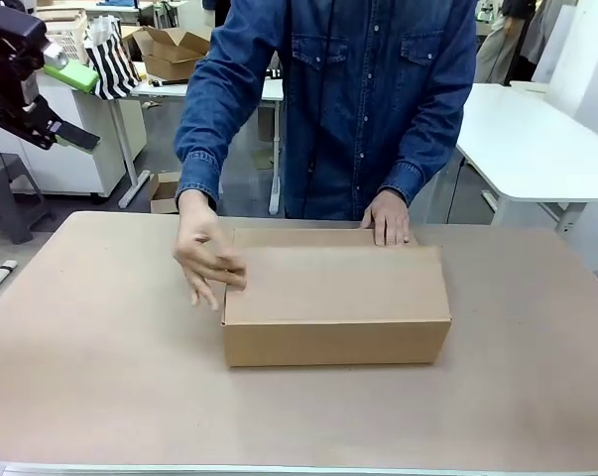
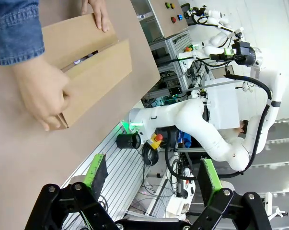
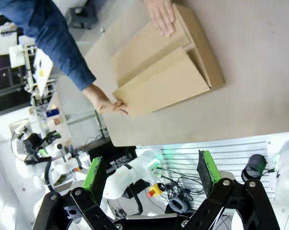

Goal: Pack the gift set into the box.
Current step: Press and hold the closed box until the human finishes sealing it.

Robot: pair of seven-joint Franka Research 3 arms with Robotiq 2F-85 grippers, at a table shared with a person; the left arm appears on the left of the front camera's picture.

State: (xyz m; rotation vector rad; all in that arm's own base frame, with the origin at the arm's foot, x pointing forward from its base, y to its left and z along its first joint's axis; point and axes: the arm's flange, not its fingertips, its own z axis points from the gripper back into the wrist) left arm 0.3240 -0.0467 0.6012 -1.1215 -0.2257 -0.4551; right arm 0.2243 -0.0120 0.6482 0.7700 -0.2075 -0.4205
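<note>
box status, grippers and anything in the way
Left gripper open, raised. Right gripper open, raised. Box on table, flaps nearly shut. Person's hands on it, in the way.

— Box first, what do we have?
— We see the box (image 1: 336,297): plain brown corrugated cardboard, rectangular, lying flat at the middle of the table (image 1: 80,377), one long side facing the table's near edge.
— Flaps?
— We mark the top flaps (image 3: 163,84) folded down but not flat, with a narrow dark gap between them. Contents through the gap: we can't tell.
</note>
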